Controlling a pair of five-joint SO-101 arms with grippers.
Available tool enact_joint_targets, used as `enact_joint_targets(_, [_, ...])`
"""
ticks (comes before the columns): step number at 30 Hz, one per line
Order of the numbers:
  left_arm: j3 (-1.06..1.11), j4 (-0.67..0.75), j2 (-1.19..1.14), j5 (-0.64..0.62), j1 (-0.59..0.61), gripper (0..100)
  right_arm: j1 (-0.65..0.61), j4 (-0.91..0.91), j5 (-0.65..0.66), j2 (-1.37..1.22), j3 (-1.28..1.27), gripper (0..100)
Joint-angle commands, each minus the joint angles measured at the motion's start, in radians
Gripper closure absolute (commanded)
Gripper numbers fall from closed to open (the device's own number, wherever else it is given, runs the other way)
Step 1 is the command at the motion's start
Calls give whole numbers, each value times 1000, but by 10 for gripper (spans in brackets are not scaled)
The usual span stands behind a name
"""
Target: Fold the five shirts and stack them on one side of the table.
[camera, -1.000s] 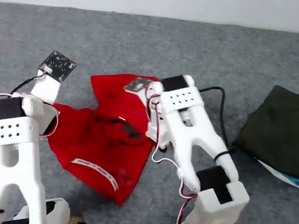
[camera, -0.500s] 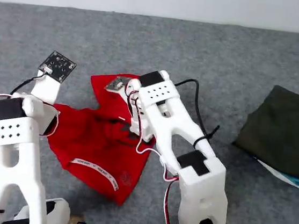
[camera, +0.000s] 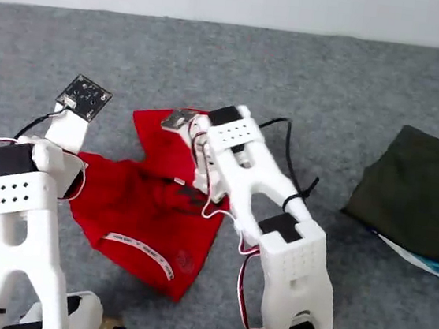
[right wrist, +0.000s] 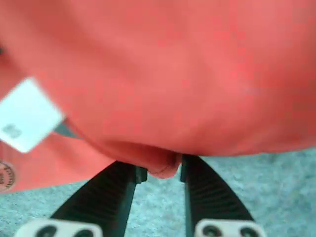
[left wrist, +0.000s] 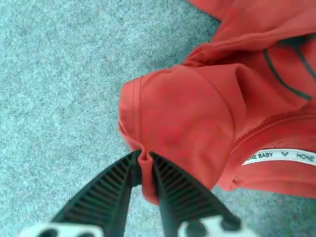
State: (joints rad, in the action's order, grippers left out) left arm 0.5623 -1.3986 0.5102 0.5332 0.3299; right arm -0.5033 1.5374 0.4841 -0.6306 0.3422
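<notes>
A red shirt (camera: pixel 151 204) lies crumpled on the grey table between the two arms. In the left wrist view my left gripper (left wrist: pixel 141 163) is shut on a fold at the edge of the red shirt (left wrist: pixel 187 108), by a sleeve. My right gripper (right wrist: pixel 160 170) is closing on a hem of the red shirt (right wrist: pixel 163 74) between its black fingers (right wrist: pixel 118 182), just above the table. In the high view the left arm (camera: pixel 18 189) stands at the shirt's left side. The right arm (camera: pixel 244 159) leans over the shirt's upper right part.
A folded dark green shirt (camera: pixel 419 191) lies at the right side of the table, on top of a white and blue garment (camera: pixel 430 264). Grey cloth (camera: pixel 293 78) covers the table behind the arms. A white wall runs along the far edge.
The right arm has swung to the left over the red shirt. The left arm has kept still.
</notes>
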Motion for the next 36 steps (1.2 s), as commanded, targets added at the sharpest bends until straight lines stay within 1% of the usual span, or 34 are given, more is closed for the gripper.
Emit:
enact_joint_targets(1, [-4,9,28,6,3,987,41,-1,8,8,68,964])
enact_joint_targets(2, [-4,9,28,6,3,987,44,2,8,8,75,987])
enact_joint_targets(5, [-4,9,28,6,3,987,51,7,17,18,92,987])
enact_joint_targets(8, [-5,9,34,6,3,987,50,81,48,27,167,988])
enact_joint_targets(13, [-38,8,35,5,3,987,68,188,51,64,321,988])
enact_joint_targets(15, [-77,8,35,-12,3,987,85,237,69,85,390,988])
enact_joint_targets(20, [-271,15,35,-140,2,987,139,257,130,197,514,988])
enact_joint_targets(24, [-426,28,34,-167,-40,986,170,255,189,305,586,988])
enact_joint_targets(29, [-570,135,35,-167,-114,986,216,255,256,433,692,988])
enact_joint_targets(36, [-782,377,34,-163,-198,986,302,217,396,572,924,988])
